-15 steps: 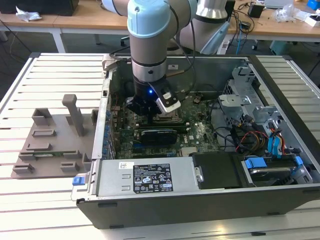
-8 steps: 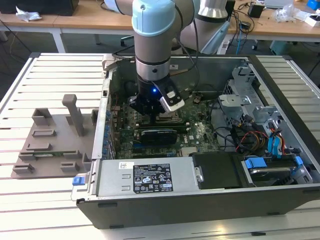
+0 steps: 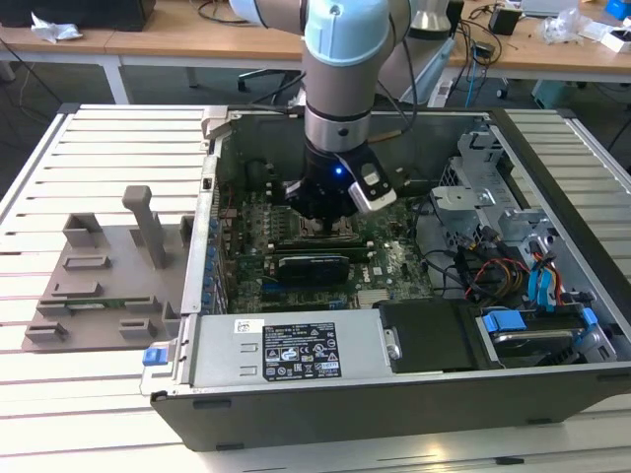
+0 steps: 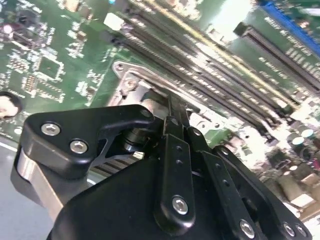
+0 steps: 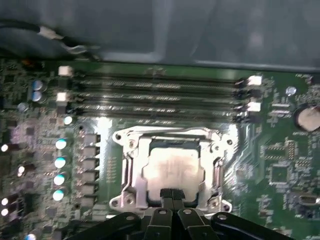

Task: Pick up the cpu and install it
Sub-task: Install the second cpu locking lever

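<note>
From the first wrist view I had the gripper [image 5: 172,194] closest to the lens, its black linkages fanning out and the two fingers drawn together into one narrow dark tip. That tip sat at the near edge of the cpu [image 5: 172,167], touching or all but touching it; nothing was pinched between the fingers. The cpu lay flat inside the socket frame [image 5: 131,165], its silver-grey top glaring under the light, squared up with the metal surround on all sides that I could see.

In the second wrist view the gripper [image 4: 174,111] showed from the side: fingers closed against each other, tip down on the bright metal of the socket frame [image 4: 131,82], with the black body and its screws crowding the foreground.

Just past the socket ran the memory slots [image 5: 160,95], long dark rows parallel to the frame's far side, with pale latches at their ends. A column of small capacitors [image 5: 60,162] stood beside the socket on the green motherboard [image 5: 280,150].

In the exterior view the arm [image 3: 340,59] came straight down into the open computer case [image 3: 296,350], the gripper [image 3: 320,212] low over the board. A grey tray [image 3: 99,281] lay outside the case toward the exterior view's left, on the slatted table [image 3: 99,148]. Wooden desks [image 3: 177,39] stood well behind.
</note>
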Controlling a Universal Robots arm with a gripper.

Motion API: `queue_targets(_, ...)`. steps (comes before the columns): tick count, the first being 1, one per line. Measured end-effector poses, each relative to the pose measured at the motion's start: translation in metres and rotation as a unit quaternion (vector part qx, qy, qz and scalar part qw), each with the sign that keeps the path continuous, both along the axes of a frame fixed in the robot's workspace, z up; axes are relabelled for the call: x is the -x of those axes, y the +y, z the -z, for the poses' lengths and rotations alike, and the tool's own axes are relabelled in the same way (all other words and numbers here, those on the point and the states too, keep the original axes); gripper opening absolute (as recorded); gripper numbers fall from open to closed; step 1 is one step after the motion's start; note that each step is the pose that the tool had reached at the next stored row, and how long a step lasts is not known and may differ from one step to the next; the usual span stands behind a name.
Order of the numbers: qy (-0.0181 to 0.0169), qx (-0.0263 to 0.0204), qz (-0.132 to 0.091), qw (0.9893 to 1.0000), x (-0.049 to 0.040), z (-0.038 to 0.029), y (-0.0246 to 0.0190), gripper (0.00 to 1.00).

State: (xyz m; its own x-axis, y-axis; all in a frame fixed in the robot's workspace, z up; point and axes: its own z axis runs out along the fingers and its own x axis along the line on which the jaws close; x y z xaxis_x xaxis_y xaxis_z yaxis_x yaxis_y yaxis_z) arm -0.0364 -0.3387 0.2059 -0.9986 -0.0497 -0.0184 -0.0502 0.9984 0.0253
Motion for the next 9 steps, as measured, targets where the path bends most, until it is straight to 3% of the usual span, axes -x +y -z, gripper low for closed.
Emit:
queue_targets(4,0.0001,0.0050,0.000,1.0000,-0.0009,-0.0057,0.0083,0.10)
queue_targets(9,0.0000,0.0084,0.000,1.0000,-0.0011,-0.0223,0.0097,0.10)
